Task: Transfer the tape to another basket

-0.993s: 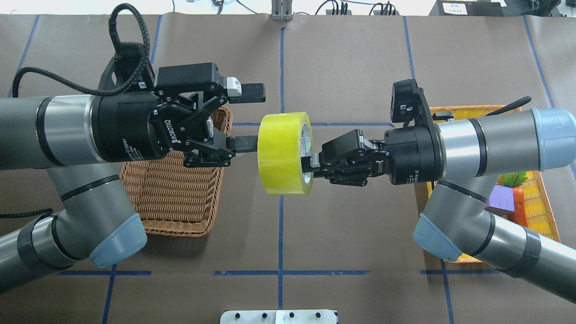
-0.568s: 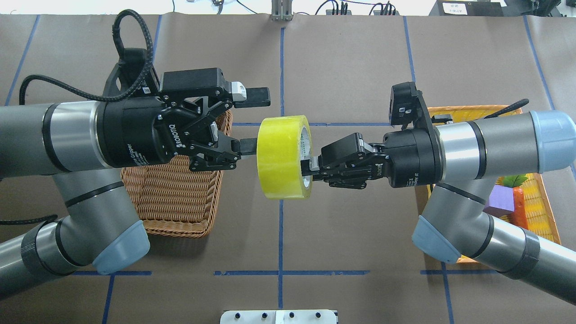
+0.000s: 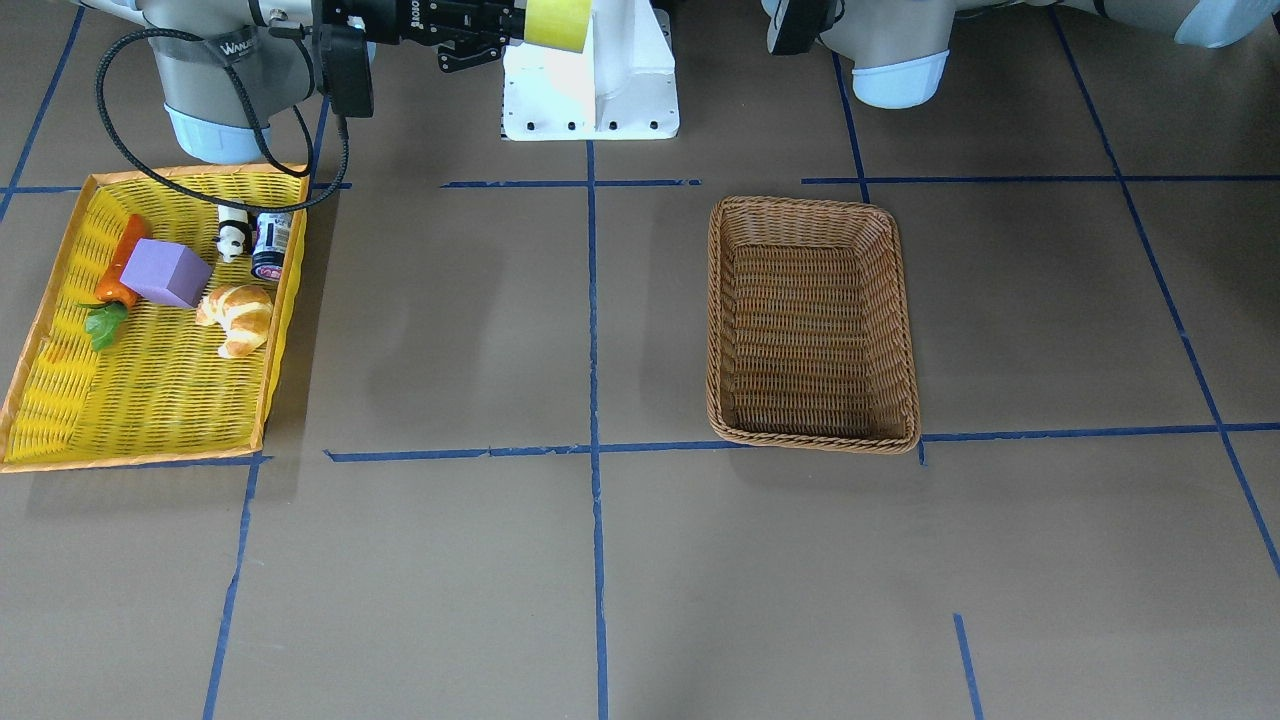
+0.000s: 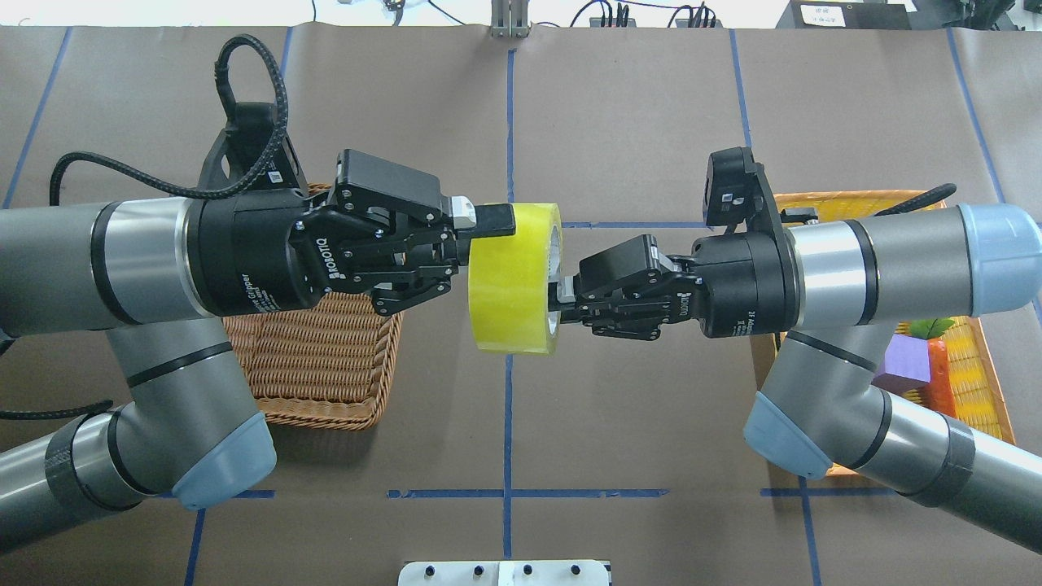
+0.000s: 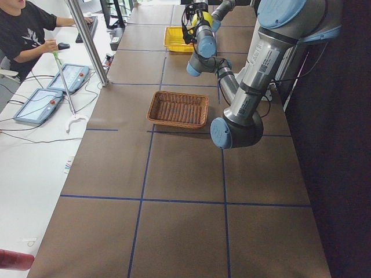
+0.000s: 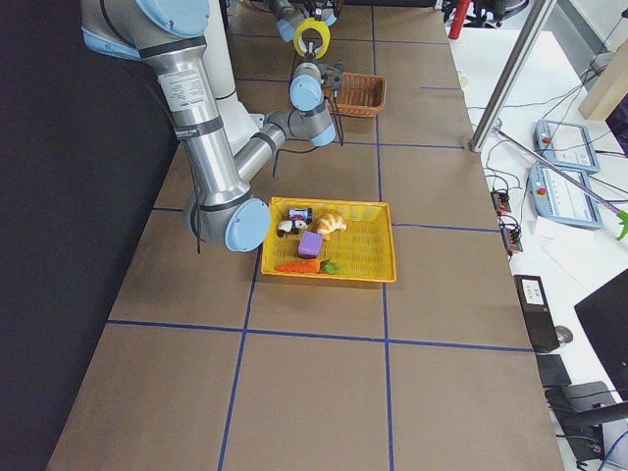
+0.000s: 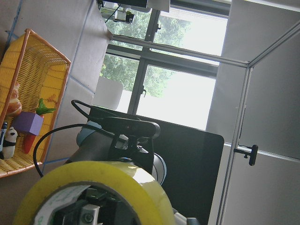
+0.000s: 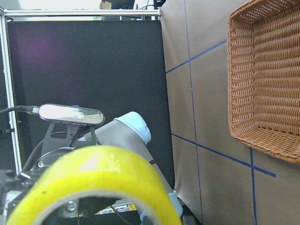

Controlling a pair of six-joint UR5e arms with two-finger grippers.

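The yellow tape hangs in the air over the table's middle, standing on edge between my two grippers. My right gripper is shut on the ring's wall from the right. My left gripper has come in from the left and is closing on the far wall. One finger lies on the outer face; the other is hidden behind the roll. The brown wicker basket sits below my left arm, empty. The tape fills the bottom of both wrist views.
The shallow yellow basket under my right arm holds a purple block, a carrot, a croissant, a panda figure and a small can. The white robot base is at the table's edge. An operator sits beside the table.
My left gripper moved right to the tape and its jaws narrowed from wide open onto the ring's far wall. The right gripper and the tape stayed almost still.
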